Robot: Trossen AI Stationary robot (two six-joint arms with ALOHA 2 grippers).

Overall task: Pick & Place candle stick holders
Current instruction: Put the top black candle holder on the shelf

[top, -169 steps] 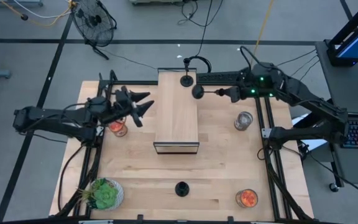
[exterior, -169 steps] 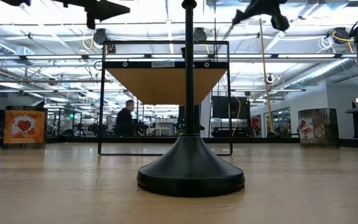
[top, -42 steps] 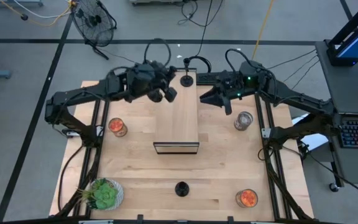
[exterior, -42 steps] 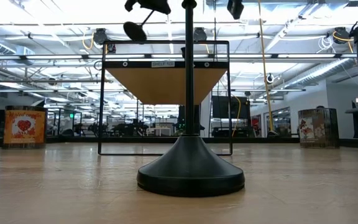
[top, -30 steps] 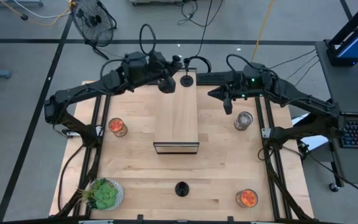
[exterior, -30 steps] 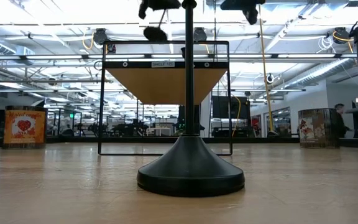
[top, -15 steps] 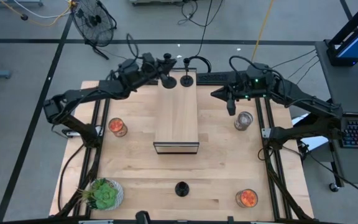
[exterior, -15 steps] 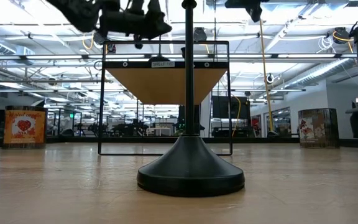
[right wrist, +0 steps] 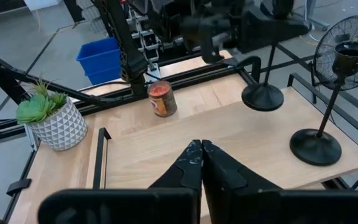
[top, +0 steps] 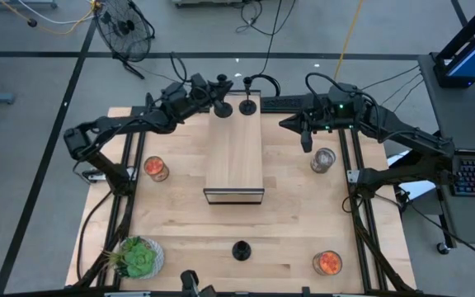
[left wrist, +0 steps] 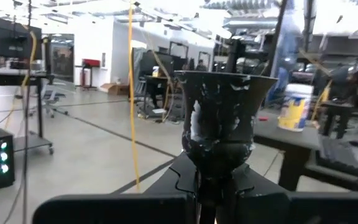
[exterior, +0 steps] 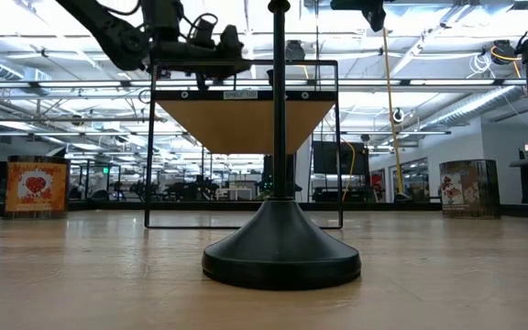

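Three matte-black candle stick holders are in view. One (top: 247, 106) stands on its base at the far end of the wooden shelf (top: 235, 157). A second (top: 222, 107) stands beside it, and my left gripper (top: 214, 86) is shut on it; its cup fills the left wrist view (left wrist: 224, 112). The third (top: 241, 250) stands on its base on the table near the front edge and looms large in the low view (exterior: 280, 247). My right gripper (top: 306, 142) is shut and empty, hovering right of the shelf; its shut fingers show in the right wrist view (right wrist: 201, 163). My left gripper pinches the holder's thin stem just under the cup (left wrist: 219, 157) between its two fingers. The fingers come level from the table's left and lie across the stem. The holder stands upright with its round base (right wrist: 263, 96) on the shelf top.
A jar with orange filling (top: 157, 169) stands left of the shelf, a glass jar (top: 323, 159) right of it under my right gripper, and another orange jar (top: 327, 262) at the front right. A potted succulent (top: 138, 257) stands at the front left.
My left gripper has gone down and toward the table's far edge with the holder. The holder hung tilted above the shelf a second ago; it has turned upright and its base now rests on the shelf's far end, beside the other holder.
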